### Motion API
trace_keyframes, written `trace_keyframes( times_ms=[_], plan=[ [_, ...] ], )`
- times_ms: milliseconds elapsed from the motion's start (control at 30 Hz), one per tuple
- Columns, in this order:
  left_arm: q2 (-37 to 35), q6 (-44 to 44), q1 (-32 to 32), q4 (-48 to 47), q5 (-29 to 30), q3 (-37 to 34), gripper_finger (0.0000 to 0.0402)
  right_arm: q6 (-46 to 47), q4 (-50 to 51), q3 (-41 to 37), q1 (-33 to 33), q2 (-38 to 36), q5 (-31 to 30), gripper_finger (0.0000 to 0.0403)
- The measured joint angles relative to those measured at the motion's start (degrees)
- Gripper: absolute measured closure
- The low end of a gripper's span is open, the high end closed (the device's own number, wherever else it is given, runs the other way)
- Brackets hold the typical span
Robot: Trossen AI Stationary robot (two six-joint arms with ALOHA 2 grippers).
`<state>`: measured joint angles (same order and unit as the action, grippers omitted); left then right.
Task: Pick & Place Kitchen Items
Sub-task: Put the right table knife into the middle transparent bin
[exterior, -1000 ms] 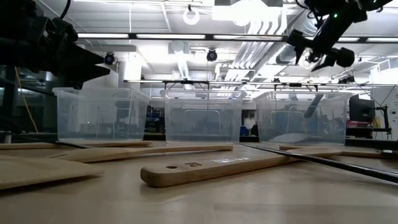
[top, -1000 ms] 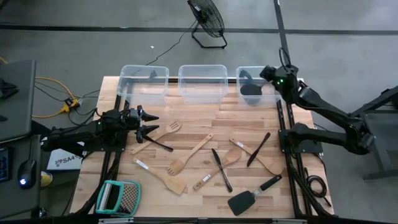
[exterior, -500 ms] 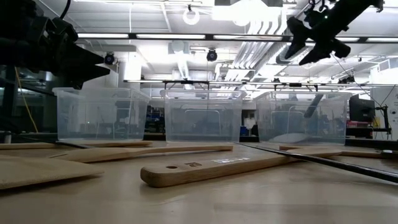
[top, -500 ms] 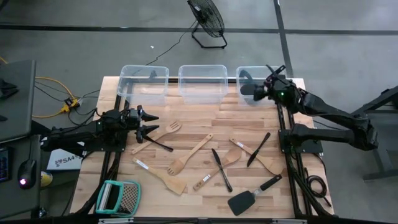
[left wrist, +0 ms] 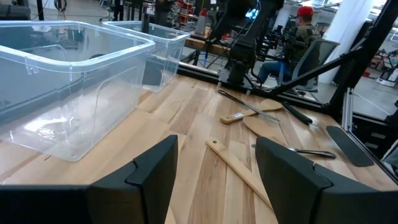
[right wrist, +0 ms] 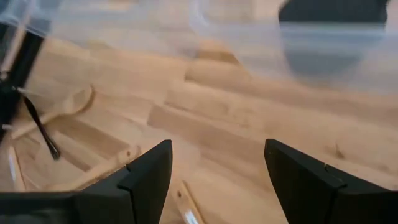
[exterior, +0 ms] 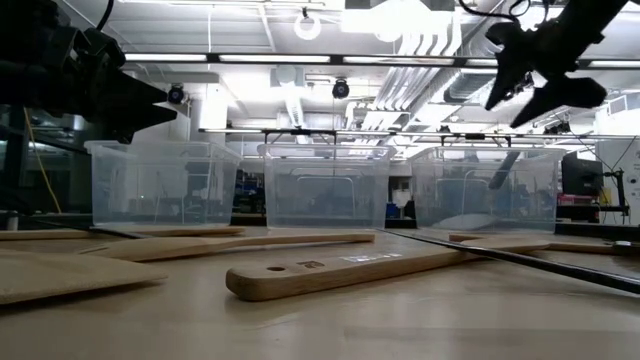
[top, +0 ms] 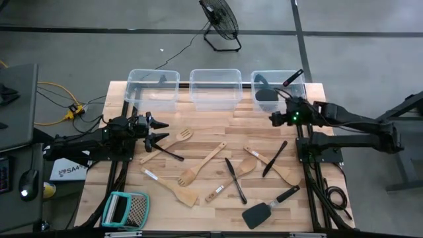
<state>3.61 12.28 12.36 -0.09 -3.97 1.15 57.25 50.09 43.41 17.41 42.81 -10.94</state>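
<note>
Right gripper (top: 273, 119): fingers apart, empty, near right bin (top: 295, 99).
Left gripper (top: 158, 131): apart, idle.
Advice: descend squarely over one utensil handle (top: 276, 156).

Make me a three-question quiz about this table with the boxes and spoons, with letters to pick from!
1. Where is the black spatula that has already been put away?
A. in the right-hand clear bin
B. on the floor
C. on top of the grater

2. How many clear bins stand in a row along the far edge of the table?
A. one
B. three
C. six

3. What is the right gripper holding?
A. a wooden fork
B. the grater
C. nothing

Answers:
1. A: the high view shows its dark blade lying inside that bin.
2. B: three bins stand side by side along the far edge.
3. C: its jaws stand open and bare over the wood near the right bin. The left gripper waits open at the table's left side.
</note>
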Motion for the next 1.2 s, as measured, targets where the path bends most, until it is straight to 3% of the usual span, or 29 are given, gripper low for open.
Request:
trace_keyframes(
  times_ms=[233,500,800,1200],
  plan=[
    [-0.02,0.01,-0.01,0.01,0.01,0.01,0.0188,11.12,5.55,0.01,-4.46,0.04,0.24,0.0156],
    [-0.02,0.0,-0.01,0.01,0.01,0.01,0.0188,30.38,12.36,-0.01,-13.19,3.2,-0.7,0.0166],
    [-0.01,0.0,-0.01,0.01,0.01,0.01,0.0188,52.71,15.71,-0.01,-23.27,12.3,0.52,0.0172],
    [-0.01,0.01,-0.02,0.01,0.02,0.01,0.0188,75.48,15.77,-0.01,-30.39,25.2,3.89,0.0172]
  ],
)
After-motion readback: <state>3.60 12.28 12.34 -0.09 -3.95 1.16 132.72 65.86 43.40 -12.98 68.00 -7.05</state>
